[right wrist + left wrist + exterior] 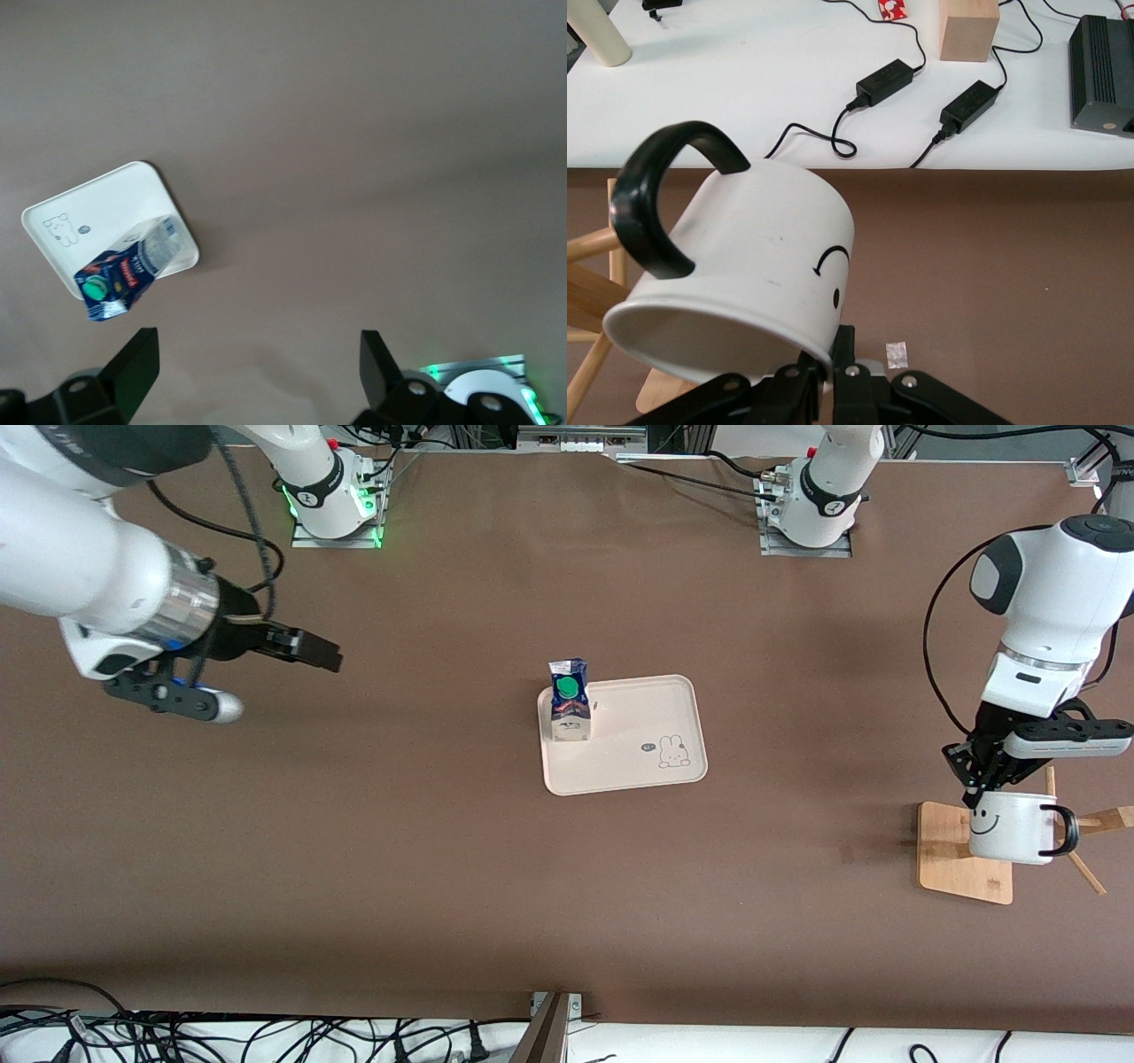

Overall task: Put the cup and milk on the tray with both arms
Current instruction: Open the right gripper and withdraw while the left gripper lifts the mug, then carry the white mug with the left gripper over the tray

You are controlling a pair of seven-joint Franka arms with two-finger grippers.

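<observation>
**Cup gripped at the stand; milk already on the tray**

Nearest the front camera is the wooden stand (964,853), at the left arm's end of the table, well apart from the tray (638,766). Over the stand, the left gripper (981,786) is clamped on the rim of the cup (1010,828). The left wrist view shows the cup tilted, its black handle (651,208) close to the stand's pegs (589,246); whether it is touching a peg cannot be told.

Risk, as judged: a sideways pull toward the tray could catch the handle on a peg and drag or tip the stand. The grip is on the rim alone, so the cup could swing or slip during carriage.

The milk (569,701) stands upright on the tray, at the corner toward the right arm's end. A careless set-down beside it could knock it over.

The left arm reaches down steeply from a raised elbow. The right gripper (306,648) hangs over bare table well apart from the tray, fingers spread wide and holding nothing; that arm is drawing back.
</observation>
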